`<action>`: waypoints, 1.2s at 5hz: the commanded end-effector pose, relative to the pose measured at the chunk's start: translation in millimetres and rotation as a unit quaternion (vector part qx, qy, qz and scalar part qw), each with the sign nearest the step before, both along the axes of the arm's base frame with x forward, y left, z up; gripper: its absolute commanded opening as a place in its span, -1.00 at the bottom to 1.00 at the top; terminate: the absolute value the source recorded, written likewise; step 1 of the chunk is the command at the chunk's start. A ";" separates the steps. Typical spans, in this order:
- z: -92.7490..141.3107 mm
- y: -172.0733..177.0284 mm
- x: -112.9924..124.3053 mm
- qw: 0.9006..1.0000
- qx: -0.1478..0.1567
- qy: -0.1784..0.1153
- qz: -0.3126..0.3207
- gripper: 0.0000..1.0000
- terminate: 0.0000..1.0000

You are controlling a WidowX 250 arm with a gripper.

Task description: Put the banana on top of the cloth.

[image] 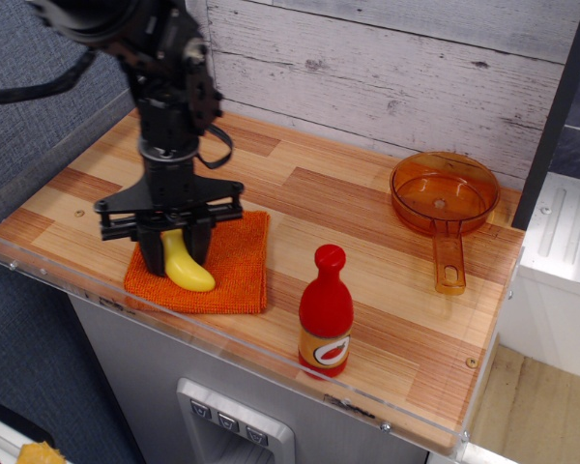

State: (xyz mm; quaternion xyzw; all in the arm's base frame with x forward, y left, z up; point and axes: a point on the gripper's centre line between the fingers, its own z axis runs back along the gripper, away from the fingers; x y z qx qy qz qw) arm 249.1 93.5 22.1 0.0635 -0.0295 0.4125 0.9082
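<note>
The yellow toy banana hangs between the fingers of my black gripper, its lower end low over or touching the orange cloth. The gripper is shut on the banana's upper part. The cloth lies flat near the front left edge of the wooden counter, and the gripper and arm hide its left and middle part.
A red bottle stands right of the cloth near the front edge. A translucent orange pan sits at the back right. A clear plastic lip runs along the counter's front edge. A plank wall stands behind.
</note>
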 end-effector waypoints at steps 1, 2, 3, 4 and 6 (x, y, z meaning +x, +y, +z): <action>18.0 -2.8 6.9 1.000 0.003 -0.031 -0.005 1.00 -1.00; 29.8 -8.7 9.3 1.000 0.010 -0.013 -0.016 1.00 -1.00; 50.0 -18.9 13.6 0.998 0.028 0.011 -0.047 1.00 -1.00; 66.0 -35.4 21.2 0.995 0.010 0.011 -0.094 1.00 -1.00; 85.4 -93.3 22.1 0.968 0.016 -0.014 -0.250 1.00 -1.00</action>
